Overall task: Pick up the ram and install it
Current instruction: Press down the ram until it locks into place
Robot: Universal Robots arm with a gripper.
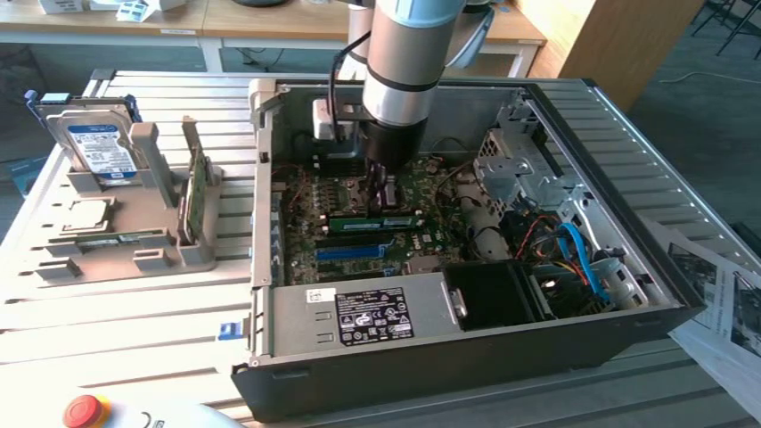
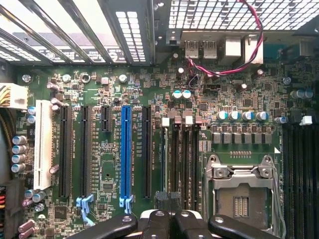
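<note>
While the grey robot arm reaches down into the open black computer case point(image 1: 476, 357), its black fingers point(image 1: 382, 189) are pressed together and hold nothing. They hang just above the green motherboard point(image 2: 99, 89), close to the black memory slots point(image 2: 180, 159) beside the empty silver processor socket point(image 2: 241, 191). One long, thin green ram stick point(image 1: 378, 219) sits in a slot on the board, just below the fingers. Another green ram stick point(image 1: 196, 192) stands upright in the grey plastic holder point(image 1: 143, 241) on the white slatted desk point(image 1: 119, 312), at the exterior view's left, near the silver hard drive with a blue-white label point(image 1: 98, 143).
</note>
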